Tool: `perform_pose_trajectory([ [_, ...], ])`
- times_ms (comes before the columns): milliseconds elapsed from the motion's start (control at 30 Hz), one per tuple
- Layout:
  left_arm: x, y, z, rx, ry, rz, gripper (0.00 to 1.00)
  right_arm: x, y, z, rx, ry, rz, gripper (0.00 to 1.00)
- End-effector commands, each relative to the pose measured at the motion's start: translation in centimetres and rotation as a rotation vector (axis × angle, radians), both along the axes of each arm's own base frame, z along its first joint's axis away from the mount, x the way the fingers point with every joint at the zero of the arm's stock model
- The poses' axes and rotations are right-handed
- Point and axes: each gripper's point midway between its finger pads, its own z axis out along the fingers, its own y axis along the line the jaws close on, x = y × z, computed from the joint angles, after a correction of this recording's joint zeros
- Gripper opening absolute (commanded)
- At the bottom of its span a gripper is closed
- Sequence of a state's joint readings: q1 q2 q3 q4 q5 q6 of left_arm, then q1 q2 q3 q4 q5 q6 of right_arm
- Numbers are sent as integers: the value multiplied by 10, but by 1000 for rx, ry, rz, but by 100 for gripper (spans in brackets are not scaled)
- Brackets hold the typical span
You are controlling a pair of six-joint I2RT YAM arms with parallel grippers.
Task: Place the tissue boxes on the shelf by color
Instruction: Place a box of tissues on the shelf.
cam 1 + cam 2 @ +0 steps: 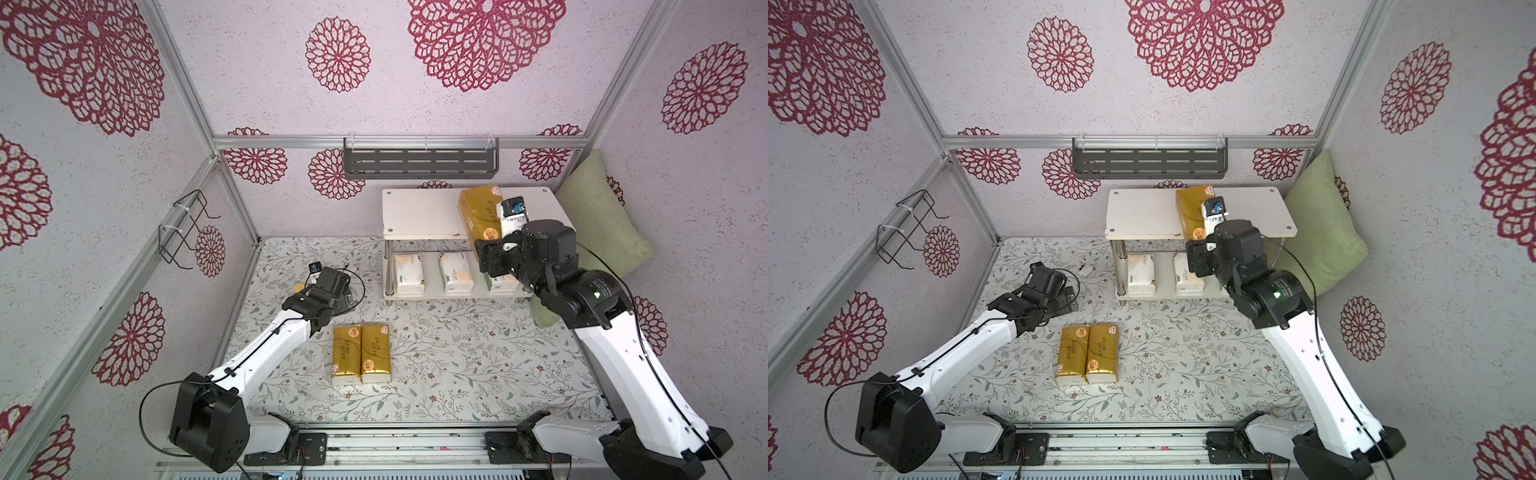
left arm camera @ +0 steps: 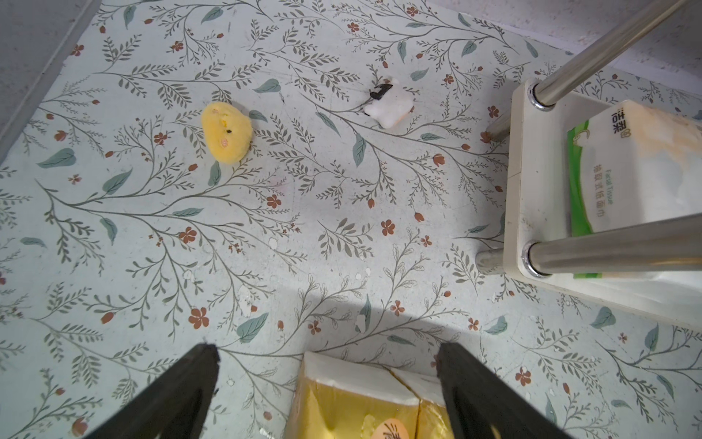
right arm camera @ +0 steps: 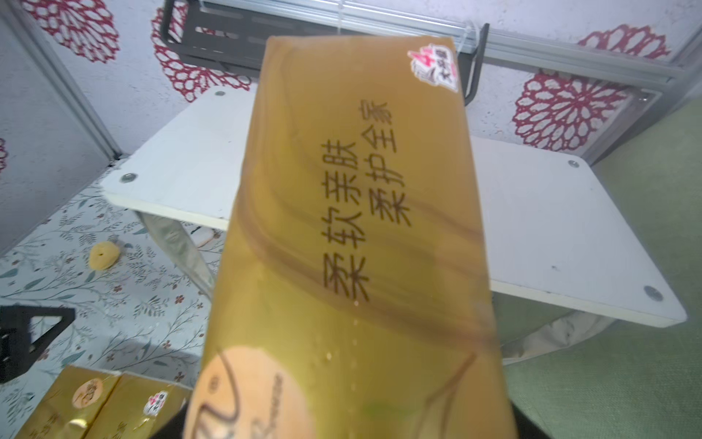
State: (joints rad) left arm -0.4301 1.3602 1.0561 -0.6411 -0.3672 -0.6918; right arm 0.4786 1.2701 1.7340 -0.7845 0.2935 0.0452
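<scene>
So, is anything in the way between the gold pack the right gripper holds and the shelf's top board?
Nothing visible. The right gripper holds the gold pack above the top board, whose visible surface is bare; the patch under the pack is hidden. The white packs sit on the lower board.

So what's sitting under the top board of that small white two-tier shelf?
Three white green-printed tissue packs on its lower board; the robot's right arm covers most of the third.
</scene>
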Motion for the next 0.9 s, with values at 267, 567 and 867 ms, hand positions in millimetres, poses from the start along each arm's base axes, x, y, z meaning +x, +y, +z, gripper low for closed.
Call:
perform_pose_trajectory([
  [267,19,-2,15,-12,-37,-17,97,53,-73,40,24,1,-89,74],
  [567,20,10,21,-7,-49,9,97,88,-116,23,70,35,-157,75],
  [867,15,21,26,-22,-68,49,97,114,-140,4,43,103,-199,76],
])
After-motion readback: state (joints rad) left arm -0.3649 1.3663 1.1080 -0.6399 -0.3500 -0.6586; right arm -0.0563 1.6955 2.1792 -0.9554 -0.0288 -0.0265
